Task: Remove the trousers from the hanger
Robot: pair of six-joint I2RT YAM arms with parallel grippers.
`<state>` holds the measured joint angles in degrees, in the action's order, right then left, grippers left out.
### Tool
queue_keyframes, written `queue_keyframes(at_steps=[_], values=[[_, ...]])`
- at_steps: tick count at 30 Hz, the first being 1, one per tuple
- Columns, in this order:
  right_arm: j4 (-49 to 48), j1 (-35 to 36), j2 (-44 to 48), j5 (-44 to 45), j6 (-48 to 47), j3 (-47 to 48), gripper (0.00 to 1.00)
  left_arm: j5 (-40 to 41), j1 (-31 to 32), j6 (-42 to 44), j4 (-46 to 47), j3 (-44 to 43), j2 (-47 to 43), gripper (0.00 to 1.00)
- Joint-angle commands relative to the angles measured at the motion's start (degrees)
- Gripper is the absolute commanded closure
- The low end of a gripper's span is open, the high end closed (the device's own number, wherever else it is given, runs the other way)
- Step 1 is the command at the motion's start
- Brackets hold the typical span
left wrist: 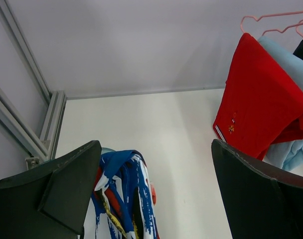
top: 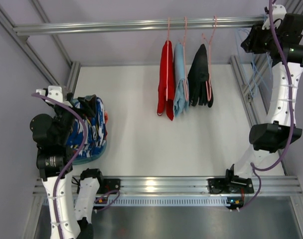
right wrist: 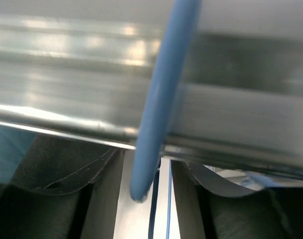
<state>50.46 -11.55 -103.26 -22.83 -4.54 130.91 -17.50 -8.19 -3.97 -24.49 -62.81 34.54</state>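
Observation:
The trousers, blue with white and red streaks, lie bunched in a teal basket at the left. In the left wrist view the trousers sit below and between the fingers. My left gripper hovers over them, open wide and holding nothing; its fingers are apart from the fabric. The light-blue wire hanger hangs bare at the right end of the rail. My right gripper is up at its hook. The hanger hook curls over the rail between my right gripper's parted fingers, with a gap on each side.
A red garment, a light-blue one and a black one hang on pink hangers from the aluminium rail at the back. Frame posts border the white table on both sides.

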Motion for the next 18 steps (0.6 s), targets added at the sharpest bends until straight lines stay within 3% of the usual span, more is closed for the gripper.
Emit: queue_keyframes(at_steps=[1, 6, 10, 12, 18], values=[[-4.92, -0.75, 4.89, -2.13, 0.23, -4.34, 0.55, -0.43, 0.01, 0.54, 0.23, -1.27, 0.52, 0.02], [-4.85, -0.84, 10.53, -3.01, 0.14, -6.99, 0.25, -2.28, 0.01, -1.48, -1.87, -1.79, 3.94, 0.02], [-2.38, -0.84, 14.48, -2.66, 0.32, -7.86, 0.06, -0.35, 0.01, -1.13, -7.66, -4.51, 8.25, 0.02], [-1.51, -0.93, 17.55, -2.75, 0.67, -9.53, 0.00, 0.53, 0.01, -0.87, -10.57, -5.13, 10.09, 0.02], [2.80, -0.93, 26.33, -1.95, 0.23, -15.68, 0.01, -4.03, 0.01, 0.36, -16.55, -7.50, 14.49, 0.02]])
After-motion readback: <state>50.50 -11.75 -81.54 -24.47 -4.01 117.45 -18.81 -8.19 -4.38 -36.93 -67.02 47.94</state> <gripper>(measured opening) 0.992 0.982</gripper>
